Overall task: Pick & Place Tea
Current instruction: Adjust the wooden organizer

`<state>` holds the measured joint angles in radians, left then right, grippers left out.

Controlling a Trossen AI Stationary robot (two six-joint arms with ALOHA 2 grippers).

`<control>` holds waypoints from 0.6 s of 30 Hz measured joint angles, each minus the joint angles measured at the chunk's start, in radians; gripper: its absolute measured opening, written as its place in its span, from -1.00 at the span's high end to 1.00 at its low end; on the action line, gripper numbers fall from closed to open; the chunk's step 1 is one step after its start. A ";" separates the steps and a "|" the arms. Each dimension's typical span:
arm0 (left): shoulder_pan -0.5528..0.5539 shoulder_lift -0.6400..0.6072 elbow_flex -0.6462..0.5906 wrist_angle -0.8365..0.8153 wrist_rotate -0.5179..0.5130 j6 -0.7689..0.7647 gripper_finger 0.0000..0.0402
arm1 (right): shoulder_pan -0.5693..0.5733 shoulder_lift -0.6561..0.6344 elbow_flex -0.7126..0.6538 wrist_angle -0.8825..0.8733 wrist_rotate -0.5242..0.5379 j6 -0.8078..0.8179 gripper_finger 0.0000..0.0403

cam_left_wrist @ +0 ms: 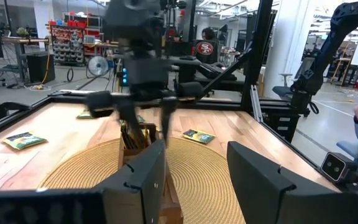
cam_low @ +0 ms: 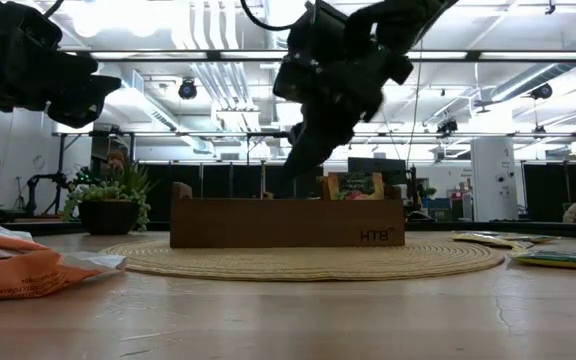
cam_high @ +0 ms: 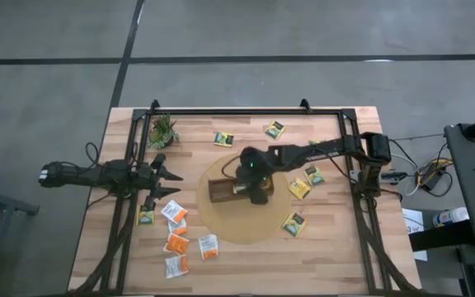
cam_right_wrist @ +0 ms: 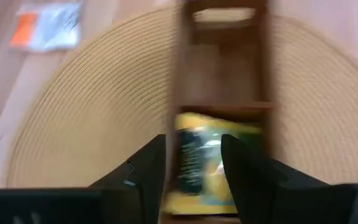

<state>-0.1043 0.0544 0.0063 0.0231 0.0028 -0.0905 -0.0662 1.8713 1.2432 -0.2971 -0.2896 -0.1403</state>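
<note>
right gripper (cam_right_wrist: 191, 163) over wooden tray (cam_high: 221, 191) on round mat (cam_high: 221, 227), fingers parted, holding nothing | yellow tea sachet (cam_right_wrist: 205, 163) in tray compartment just below fingers | left gripper (cam_high: 165, 180) open, waiting left of mat

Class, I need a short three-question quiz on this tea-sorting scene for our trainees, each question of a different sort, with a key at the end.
1. True or false: the right gripper is above the wooden tray.
2. Multiple choice: the tray rests on A) bare table, B) a round woven mat, C) a metal rack.
3. Fill in: the yellow sachet seen between the right gripper's fingers lies in a tray ____.

Key
1. True; the left gripper waits open beside the mat.
2. B.
3. Compartment; the right jaws stand apart around it, and whether they touch it cannot be told.
</note>
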 joint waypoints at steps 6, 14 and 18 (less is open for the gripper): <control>0.000 0.000 0.000 0.000 0.000 0.000 0.17 | 0.083 0.000 -0.004 -0.022 -0.001 -0.119 0.30; 0.000 0.000 0.000 0.000 0.000 0.000 0.17 | 0.090 0.000 0.011 -0.022 0.006 -0.105 0.40; 0.000 0.000 0.000 0.000 0.000 0.000 0.17 | 0.084 0.000 0.009 -0.062 0.058 -0.103 0.44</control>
<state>-0.1041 0.0544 0.0063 0.0231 0.0025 -0.0904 0.0181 1.8713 1.2522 -0.3591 -0.2314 -0.2428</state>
